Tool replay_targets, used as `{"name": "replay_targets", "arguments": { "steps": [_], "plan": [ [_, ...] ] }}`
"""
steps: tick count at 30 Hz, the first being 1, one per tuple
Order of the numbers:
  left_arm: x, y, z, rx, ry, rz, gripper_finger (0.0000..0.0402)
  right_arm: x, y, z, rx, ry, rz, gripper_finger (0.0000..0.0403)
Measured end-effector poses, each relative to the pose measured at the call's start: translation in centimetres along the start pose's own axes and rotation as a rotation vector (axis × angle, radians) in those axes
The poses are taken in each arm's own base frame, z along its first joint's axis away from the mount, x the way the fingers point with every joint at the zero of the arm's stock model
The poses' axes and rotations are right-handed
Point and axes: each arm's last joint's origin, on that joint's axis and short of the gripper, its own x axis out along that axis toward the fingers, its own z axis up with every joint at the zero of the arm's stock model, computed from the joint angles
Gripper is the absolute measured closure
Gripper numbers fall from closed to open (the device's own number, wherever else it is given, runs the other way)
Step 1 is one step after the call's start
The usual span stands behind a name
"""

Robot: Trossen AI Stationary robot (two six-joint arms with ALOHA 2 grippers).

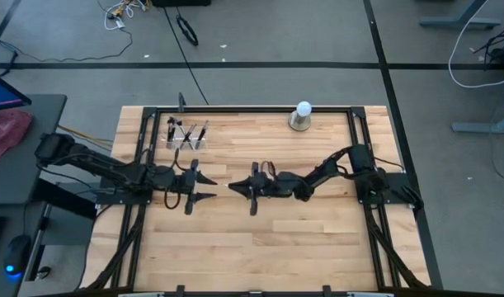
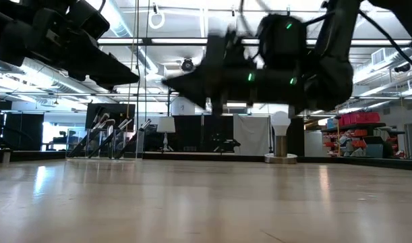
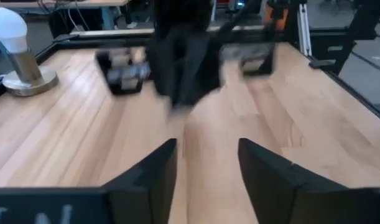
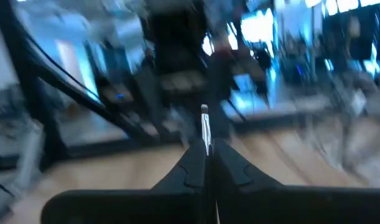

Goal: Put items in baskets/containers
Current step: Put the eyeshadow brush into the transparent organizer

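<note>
The right gripper hangs above the middle of the table, its 2 fingers pressed together on a thin makeup brush; in the right wrist view the silvery shaft sticks out straight ahead from between the closed fingertips. Which end of the brush points outward is too blurred to say.

Directly facing it, just a short gap away across the bare wood, is the left gripper. Its 2 fingers stand apart with nothing between them, only tabletop showing through the gap in the left wrist view. The 2 grippers point tip to tip at each other, both lifted clear of the surface as the low view shows.

Behind the left gripper, toward the table's far edge, stands the clear holder, with at least 3 dark-handled brushes leaning upright in it. The low view shows those handles tilted at different angles inside the transparent walls.

Farther along that same far edge, behind the right gripper's arm, sits a white ball on a grey round base, well apart from the holder.
</note>
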Motion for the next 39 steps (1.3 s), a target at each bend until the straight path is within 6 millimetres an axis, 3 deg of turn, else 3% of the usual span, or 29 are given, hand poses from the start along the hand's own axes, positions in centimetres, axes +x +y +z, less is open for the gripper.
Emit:
{"name": "replay_targets", "arguments": {
  "steps": [7, 12, 19, 27, 39],
  "plan": [
    [1.4, -0.8, -0.5, 0.005, -0.022, -0.036, 0.0158, -0.7, 3.8, 3.3, -0.089, -0.206, 0.088, 0.0393],
    [3.0, -1.9, -0.3, 0.038, -0.182, -0.064, 0.0150, -1.2, 5.4, 5.0, -0.138, -0.262, 0.087, 0.0393],
    [5.2, -2.5, -0.3, 0.029, -0.391, -0.037, 0.0176, -1.2, 6.6, 5.8, -0.176, -0.296, 0.080, 0.0393],
    [8.9, -3.5, 0.8, 0.072, -0.444, -0.025, 0.0213, -0.8, 7.0, 6.4, -0.210, -0.319, 0.081, 0.0393],
    [9.0, -3.6, 1.9, 0.056, -0.519, -0.021, 0.0298, -0.9, 7.3, 6.3, -0.211, -0.316, 0.086, 0.0393]
  ]
}}
